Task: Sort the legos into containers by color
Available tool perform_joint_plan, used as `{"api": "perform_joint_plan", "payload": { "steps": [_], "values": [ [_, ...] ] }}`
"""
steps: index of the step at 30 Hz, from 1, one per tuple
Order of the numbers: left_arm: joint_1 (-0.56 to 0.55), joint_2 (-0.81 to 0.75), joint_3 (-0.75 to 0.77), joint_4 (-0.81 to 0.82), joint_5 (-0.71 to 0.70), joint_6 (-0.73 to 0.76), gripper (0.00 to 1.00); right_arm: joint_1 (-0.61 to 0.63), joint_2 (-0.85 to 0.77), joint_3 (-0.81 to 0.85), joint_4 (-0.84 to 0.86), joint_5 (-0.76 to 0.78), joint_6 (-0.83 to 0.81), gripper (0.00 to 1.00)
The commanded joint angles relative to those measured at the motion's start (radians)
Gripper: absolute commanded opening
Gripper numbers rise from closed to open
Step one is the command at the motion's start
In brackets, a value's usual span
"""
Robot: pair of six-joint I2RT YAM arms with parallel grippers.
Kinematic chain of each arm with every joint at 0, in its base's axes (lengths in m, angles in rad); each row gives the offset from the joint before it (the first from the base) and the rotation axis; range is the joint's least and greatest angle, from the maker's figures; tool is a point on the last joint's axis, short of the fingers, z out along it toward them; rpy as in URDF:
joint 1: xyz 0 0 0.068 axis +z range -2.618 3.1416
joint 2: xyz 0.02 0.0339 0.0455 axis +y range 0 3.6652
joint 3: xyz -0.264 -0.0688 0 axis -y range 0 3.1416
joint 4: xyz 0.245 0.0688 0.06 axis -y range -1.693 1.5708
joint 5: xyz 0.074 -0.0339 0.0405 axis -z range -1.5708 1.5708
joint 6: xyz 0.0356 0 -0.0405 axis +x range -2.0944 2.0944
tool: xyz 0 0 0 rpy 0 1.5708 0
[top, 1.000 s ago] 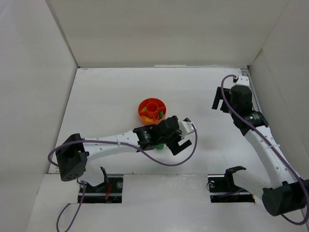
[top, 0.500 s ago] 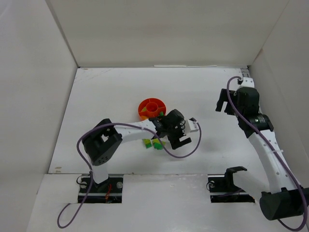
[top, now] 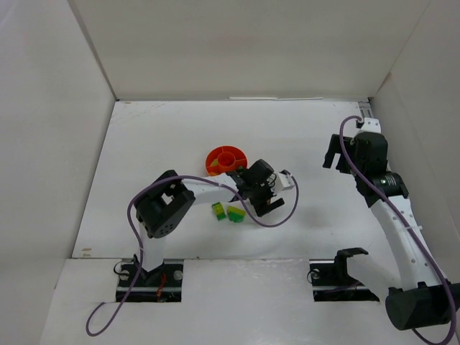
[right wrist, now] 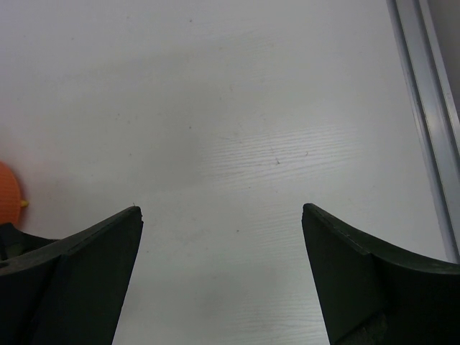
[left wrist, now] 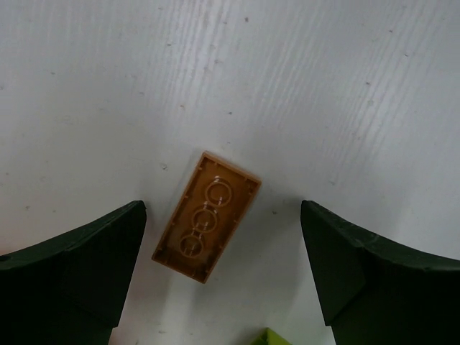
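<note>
In the left wrist view an orange-tan lego [left wrist: 207,216] lies on the table with its hollow underside up. My left gripper [left wrist: 223,207] stands open over it, and the brick sits nearer the left finger, touching neither. A lime lego corner [left wrist: 277,338] shows at the bottom edge. From above, the left gripper [top: 263,205] hangs just right of the orange dish [top: 215,159], whose containers hold some legos. Two yellow-and-green legos [top: 218,210] [top: 235,213] lie below the dish. My right gripper [top: 333,153] is open and empty at the far right.
White walls close in the table on three sides. A metal rail [right wrist: 430,108] runs along the table's right edge beside the right gripper. The dish's orange rim [right wrist: 7,203] shows at the left edge of the right wrist view. The left arm's purple cable [top: 280,215] loops by the gripper.
The left arm has lowered, uncovering the two yellow-and-green legos. Its gripper came down close to the table and its jaws narrowed a little. The right gripper edged slightly right.
</note>
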Motion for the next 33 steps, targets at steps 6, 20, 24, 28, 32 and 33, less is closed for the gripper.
{"api": "perform_joint_plan", "payload": {
  "steps": [6,20,24,28,32,33],
  "values": [
    [0.002,0.001,0.002,0.034,-0.145,-0.056,0.76,-0.019,-0.005,0.0,0.037,0.026,-0.003,0.97],
    [-0.007,-0.037,-0.045,0.046,-0.184,-0.134,0.36,-0.028,-0.005,0.0,0.057,0.047,-0.003,0.97],
    [-0.007,-0.159,-0.036,0.112,-0.166,-0.158,0.35,-0.028,-0.005,0.0,0.057,0.046,0.006,0.97],
    [0.017,-0.306,-0.047,0.222,-0.208,-0.213,0.35,-0.028,-0.005,0.0,0.066,0.037,0.006,0.97],
    [0.1,-0.371,-0.018,0.28,-0.204,-0.251,0.35,-0.028,-0.005,-0.009,0.066,0.046,0.006,0.97],
    [0.12,-0.371,-0.009,0.281,-0.192,-0.251,0.36,-0.028,-0.005,-0.009,0.066,0.056,0.006,0.97]
  ]
}}
